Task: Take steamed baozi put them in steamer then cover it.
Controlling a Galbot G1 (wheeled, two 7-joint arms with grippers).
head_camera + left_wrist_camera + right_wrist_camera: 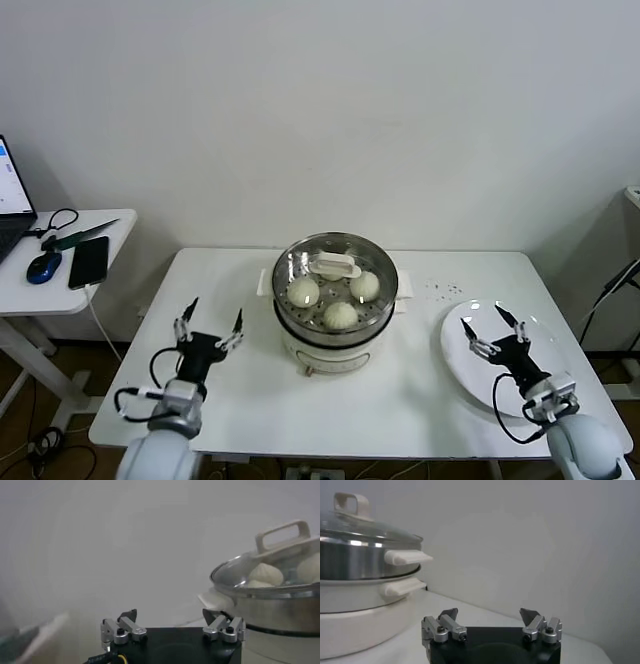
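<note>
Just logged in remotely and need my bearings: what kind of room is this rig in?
Likely a lab or office test setup, not a kitchen: a steamer on a plain white table, bare wall, and a side desk with a laptop.

Both arms low at the near side, left gripper [211, 320] on the left and right gripper [494, 326] on the right, each pointing toward the far side with fingers spread wide apart, holding nothing.

Even, bright, diffuse light; shadows faint. Glare streaks the cover [334, 267] and the steamer [360, 560] steel. The left wrist view looks hazy, its near edge blurred
</note>
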